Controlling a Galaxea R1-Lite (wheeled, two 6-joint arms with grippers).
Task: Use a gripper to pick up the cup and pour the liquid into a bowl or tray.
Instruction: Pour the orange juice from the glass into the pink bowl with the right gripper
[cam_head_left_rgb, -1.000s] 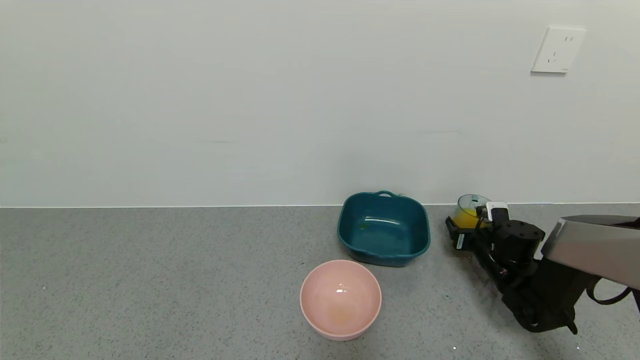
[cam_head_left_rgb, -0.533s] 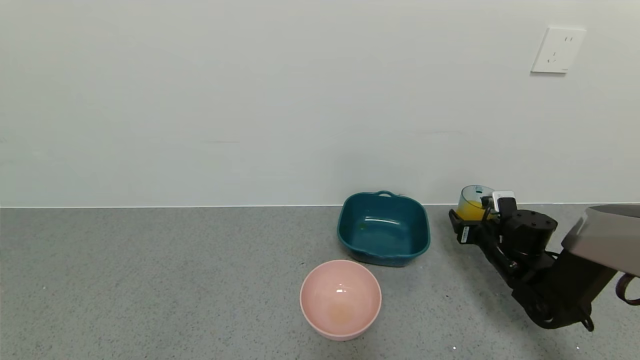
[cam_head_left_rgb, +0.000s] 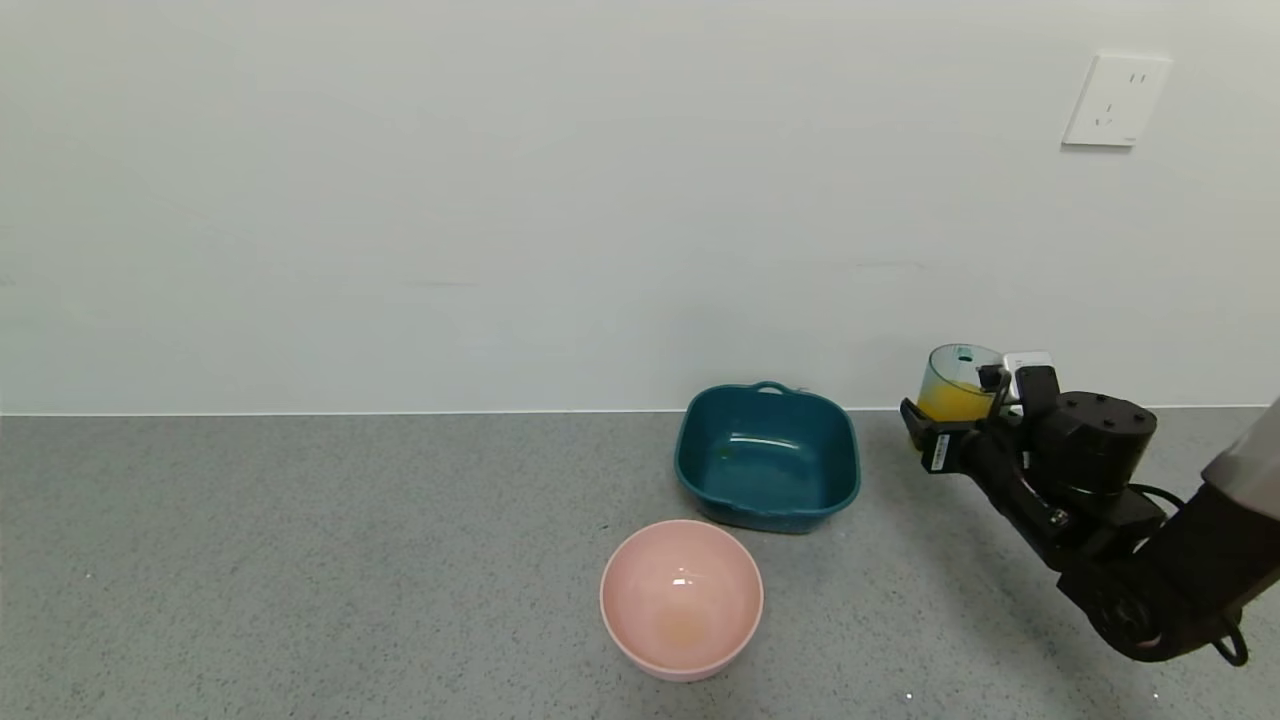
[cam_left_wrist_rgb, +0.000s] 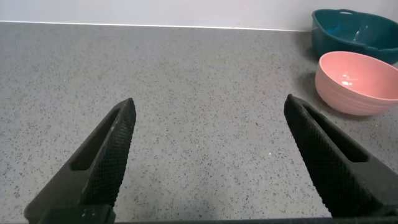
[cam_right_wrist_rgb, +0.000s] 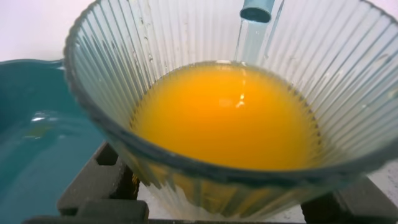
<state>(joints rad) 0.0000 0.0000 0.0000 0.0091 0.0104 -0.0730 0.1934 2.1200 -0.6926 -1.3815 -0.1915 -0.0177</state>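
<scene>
Head view shows the right gripper (cam_head_left_rgb: 958, 415) far out on the robot's right side, near the base of the white wall (cam_head_left_rgb: 500, 200), with its black jaws pinched on the lower part of a ribbed translucent cup (cam_head_left_rgb: 958, 383). The cup stands upright in that grip and is lifted clear of the grey speckled countertop (cam_head_left_rgb: 300, 560); its base is hidden behind the jaws. Orange-yellow liquid (cam_head_left_rgb: 950, 402) fills the lower half of the cup. A small white block (cam_head_left_rgb: 1028, 360) sits on the gripper just behind the cup, and the black arm runs back from there toward the robot.

To the left of this gripper, near but not touching, rests a dark teal basin (cam_head_left_rgb: 768, 458) with a small handle on its far rim. Farther from the gripper, to its left and closer to the robot, sits the pale pink bowl (cam_head_left_rgb: 682, 598), just in front of the basin. A white wall socket (cam_head_left_rgb: 1116, 100) is mounted high above the gripper.

Right wrist view looks down into the cup (cam_right_wrist_rgb: 230, 112) at close range: the liquid (cam_right_wrist_rgb: 227, 118) lies level inside the ribbed wall, the black fingers (cam_right_wrist_rgb: 99, 186) press against the cup's lower sides, and the teal basin (cam_right_wrist_rgb: 31, 137) shows beside it.

Left wrist view shows the left gripper (cam_left_wrist_rgb: 211, 162) with its two fingers spread wide and nothing between them, high over bare countertop (cam_left_wrist_rgb: 186, 93). The pink bowl (cam_left_wrist_rgb: 357, 84) and the teal basin (cam_left_wrist_rgb: 357, 31) lie well ahead of it, off to one side.
</scene>
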